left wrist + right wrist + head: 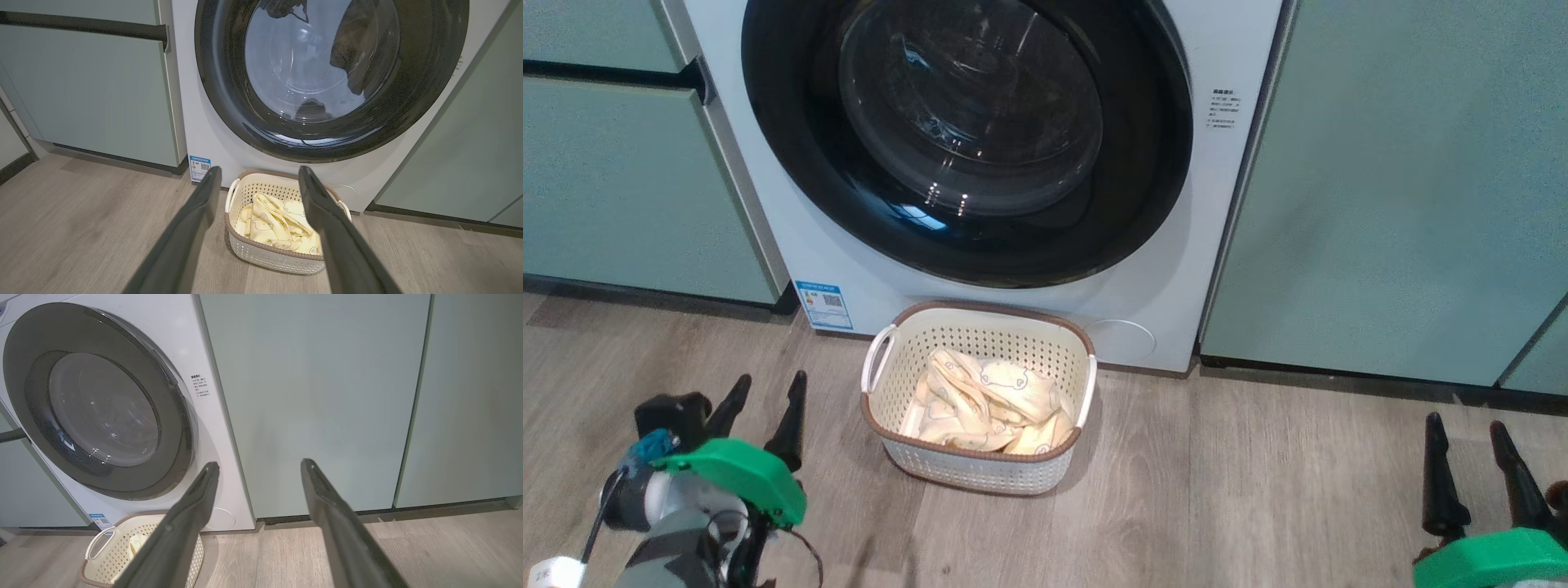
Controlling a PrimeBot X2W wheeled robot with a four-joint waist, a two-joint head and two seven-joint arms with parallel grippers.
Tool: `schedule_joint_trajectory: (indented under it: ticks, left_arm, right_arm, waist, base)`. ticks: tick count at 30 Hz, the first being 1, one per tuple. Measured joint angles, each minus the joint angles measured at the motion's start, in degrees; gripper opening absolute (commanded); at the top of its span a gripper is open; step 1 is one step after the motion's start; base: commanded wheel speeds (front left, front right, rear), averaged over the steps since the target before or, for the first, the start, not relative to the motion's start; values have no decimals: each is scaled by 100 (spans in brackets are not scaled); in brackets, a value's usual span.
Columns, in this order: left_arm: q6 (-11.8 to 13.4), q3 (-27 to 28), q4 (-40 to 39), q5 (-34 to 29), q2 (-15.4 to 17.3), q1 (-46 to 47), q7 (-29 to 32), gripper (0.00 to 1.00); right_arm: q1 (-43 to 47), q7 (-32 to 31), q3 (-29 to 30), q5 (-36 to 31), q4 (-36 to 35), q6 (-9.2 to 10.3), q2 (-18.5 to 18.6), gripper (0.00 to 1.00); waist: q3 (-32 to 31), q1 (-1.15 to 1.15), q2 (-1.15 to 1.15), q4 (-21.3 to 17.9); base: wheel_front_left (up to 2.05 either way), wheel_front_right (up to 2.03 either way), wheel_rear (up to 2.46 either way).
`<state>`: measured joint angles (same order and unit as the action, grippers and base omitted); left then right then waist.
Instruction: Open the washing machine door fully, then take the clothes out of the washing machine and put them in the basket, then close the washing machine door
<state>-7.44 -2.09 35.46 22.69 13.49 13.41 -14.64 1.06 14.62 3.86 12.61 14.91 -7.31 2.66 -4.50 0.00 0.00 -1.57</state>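
Note:
The washing machine (1168,294) stands white between green cabinets, and its round black-rimmed door (968,135) lies shut against its front. On the floor just before it sits the cream basket (980,469), holding pale yellow clothes (992,400) with animal faces. My left gripper (772,388) hovers open left of the basket, nothing between its fingers. My right gripper (1470,429) is open and empty at the lower right, well clear of the basket. The left wrist view looks over the basket (265,253) and clothes (273,220) at the door (327,77). The right wrist view shows the door (102,404) and basket (106,555) at left.
Pale green cabinet doors (1405,188) flank the washer on both sides, with a dark handle strip (613,75) at left. A blue label sticker (823,304) sits low on the washer's front. Wood-look floor (1241,490) spreads between my two grippers.

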Motion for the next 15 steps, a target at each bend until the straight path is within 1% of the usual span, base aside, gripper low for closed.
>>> schedule_joint_trajectory:
  ticks: [10,11,15]
  left_arm:
    - [0,-51,-2,74,13,0,0,100]
    - [0,-66,-7,105,16,0,0,0]
    - [2,-102,263,111,-170,-288,1,0]
  right_arm:
    - [-1,0,-10,0,4,0,-1,100]
    - [-1,0,-11,1,5,1,-1,0]
    - [151,-9,-45,0,372,1,-21,0]
  waist:
    - [13,0,0,-13]
    - [12,0,0,-15]
    - [13,0,0,-15]
  base:
    - [0,0,0]
    - [0,0,0]
    - [0,0,0]
